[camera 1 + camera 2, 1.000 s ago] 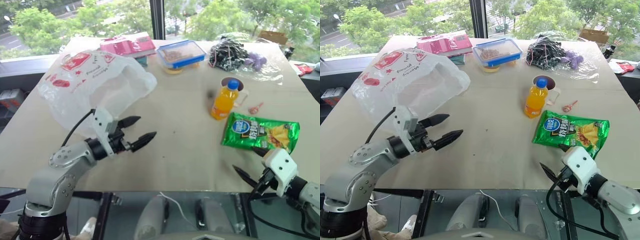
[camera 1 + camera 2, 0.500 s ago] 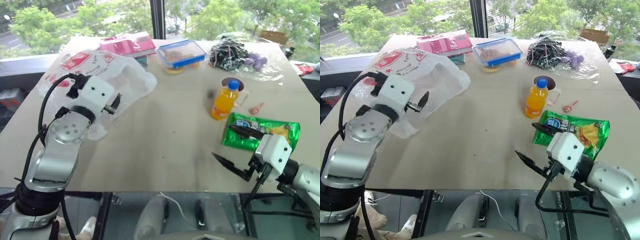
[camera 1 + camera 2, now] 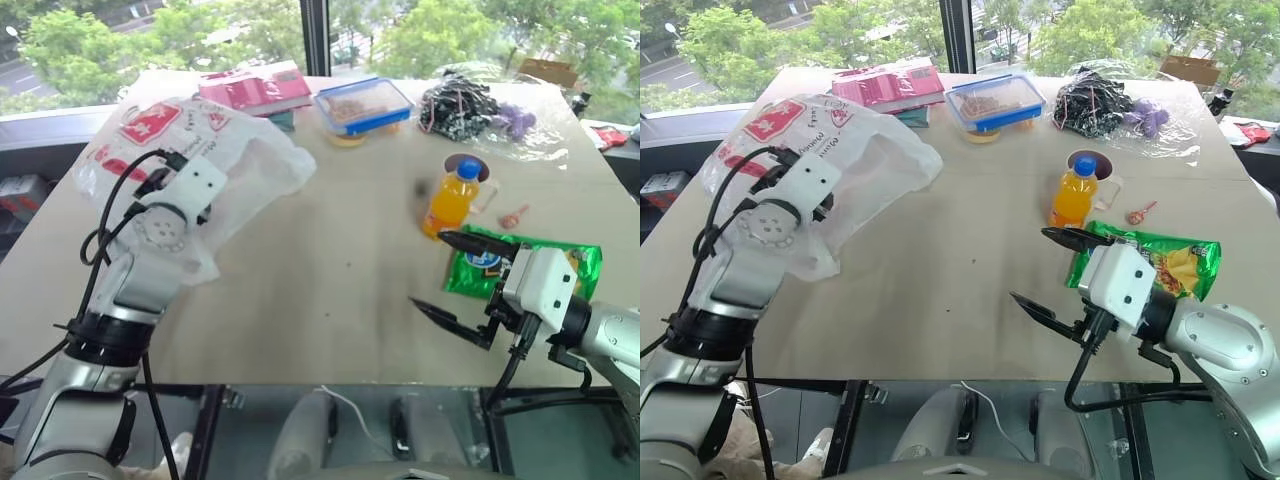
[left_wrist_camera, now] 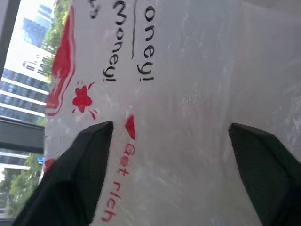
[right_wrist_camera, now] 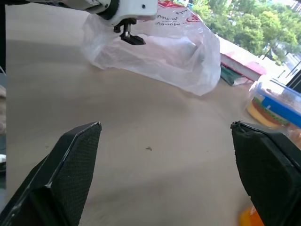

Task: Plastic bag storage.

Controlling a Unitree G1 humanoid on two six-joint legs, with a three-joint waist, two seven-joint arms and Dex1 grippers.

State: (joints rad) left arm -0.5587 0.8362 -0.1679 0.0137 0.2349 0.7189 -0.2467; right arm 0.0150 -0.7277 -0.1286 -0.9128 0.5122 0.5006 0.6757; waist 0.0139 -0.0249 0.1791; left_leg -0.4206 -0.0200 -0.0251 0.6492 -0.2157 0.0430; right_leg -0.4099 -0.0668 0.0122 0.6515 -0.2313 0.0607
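I see the left gripper (image 4: 169,155) spread against the plastic bag (image 3: 240,165) at far left; right gripper (image 3: 450,275) spread, near the table's (image 3: 330,260) near edge.

Plastic bag (image 3: 215,160) at table (image 3: 330,280) left; bottle (image 3: 451,198) right, snack packet (image 3: 575,270) just before it.

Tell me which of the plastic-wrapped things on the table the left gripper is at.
The plastic bag, the big white one with red lettering at the table's left. The left gripper is against it; the green snack packet and the clear-wrapped bundle lie far right.
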